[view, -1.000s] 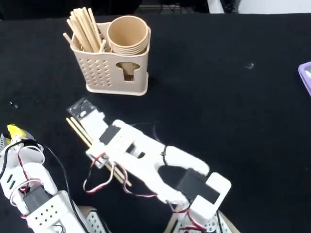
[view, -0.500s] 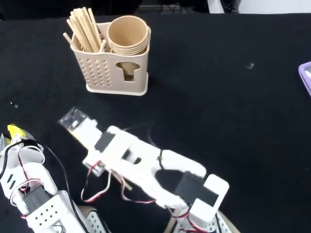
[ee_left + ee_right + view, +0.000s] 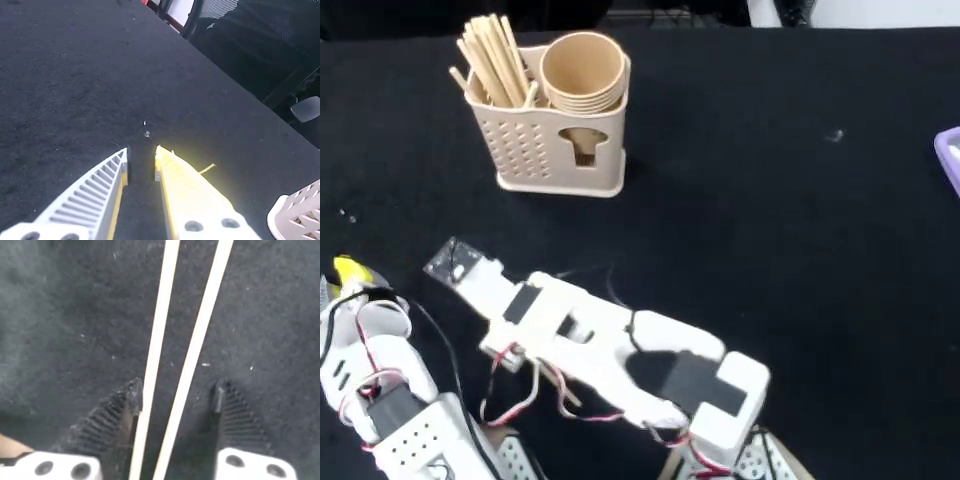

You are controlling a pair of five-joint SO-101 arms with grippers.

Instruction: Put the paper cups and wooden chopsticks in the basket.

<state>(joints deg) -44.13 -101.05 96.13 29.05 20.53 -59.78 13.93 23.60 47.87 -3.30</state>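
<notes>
Two wooden chopsticks (image 3: pixel 160 330) lie side by side on the black table. My right gripper (image 3: pixel 175 392) is open and low over them, both sticks running between its black fingers (image 3: pixel 131 397). From above, the right gripper (image 3: pixel 455 262) is at the near left, with the white arm covering most of the sticks. The beige basket (image 3: pixel 555 150) stands at the far left. It holds a stack of paper cups (image 3: pixel 583 70) and several chopsticks (image 3: pixel 495 60). My left gripper (image 3: pixel 141 151) hangs over bare table with a narrow gap between its fingers and nothing in it.
A purple object (image 3: pixel 950 160) shows at the right edge. The left arm (image 3: pixel 380 390) sits at the near-left corner, close beside the right gripper. A corner of the basket (image 3: pixel 297 215) appears in the left wrist view.
The right arm has turned and lowered its gripper a little and opened it over the two chopsticks, which the arm now mostly covers. The left arm has stayed put.
</notes>
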